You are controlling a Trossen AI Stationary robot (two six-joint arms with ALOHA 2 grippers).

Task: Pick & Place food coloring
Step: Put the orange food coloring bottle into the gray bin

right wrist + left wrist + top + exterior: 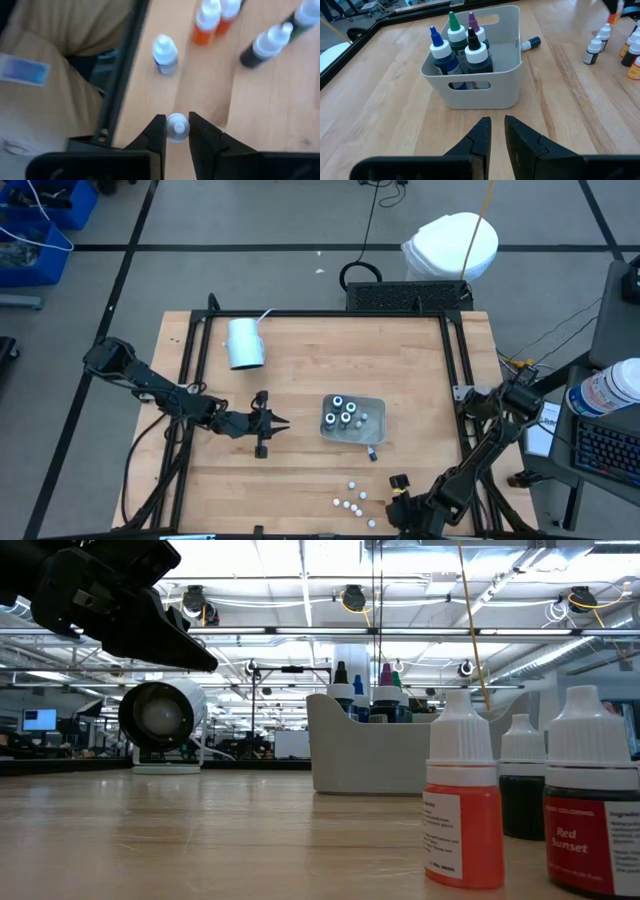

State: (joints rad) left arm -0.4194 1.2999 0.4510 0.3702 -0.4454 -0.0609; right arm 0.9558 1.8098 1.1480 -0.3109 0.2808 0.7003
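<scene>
Inside tray (378,408): four nozzle bottles (461,47) placed. Near front edge: small bottles (350,502) left, one (177,126) pinched by right gripper (177,131). Left gripper (497,131) empty, nearly shut

table (300,480): light wood slats, black frame rails on its edges | tray (372,408): right of centre, upright | white lamp-like device: standing on its base, far-left area | loose white-capped bottles (352,500): clustered near the front edge | one capped bottle (371,452): lying flat just beside the tray's front corner
</scene>
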